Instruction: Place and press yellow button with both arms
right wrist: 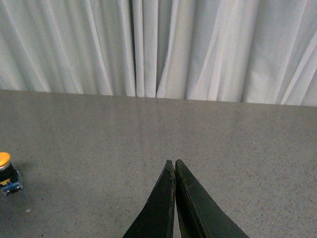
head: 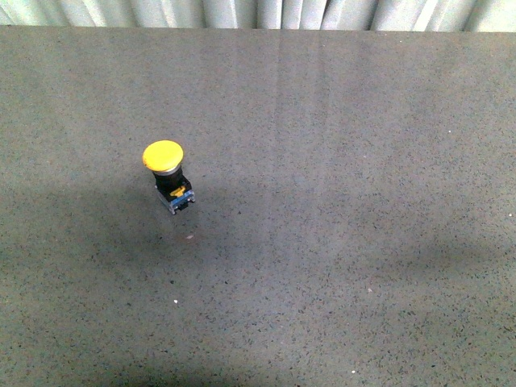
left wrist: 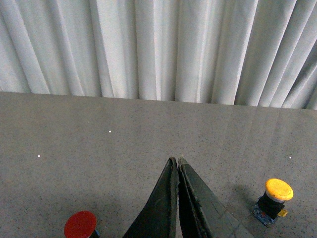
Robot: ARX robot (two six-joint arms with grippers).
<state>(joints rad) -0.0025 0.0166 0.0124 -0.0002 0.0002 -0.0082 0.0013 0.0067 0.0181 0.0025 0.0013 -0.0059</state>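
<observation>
Here, the yellow button (head: 167, 173) stands upright on the table (head: 339, 242), at about ten o'clock from its centre. Left gripper (left wrist: 177, 162) and right gripper (right wrist: 174, 164) are both pressed together, empty.

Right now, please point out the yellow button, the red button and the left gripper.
yellow button (head: 163, 155), front view, on its yellow cap.
red button (left wrist: 80, 224), left wrist view, on its red cap.
left gripper (left wrist: 177, 162), left wrist view, between its closed fingertips.

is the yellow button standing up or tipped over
Upright: the yellow button stands on its base block on the table, cap on top.
</observation>
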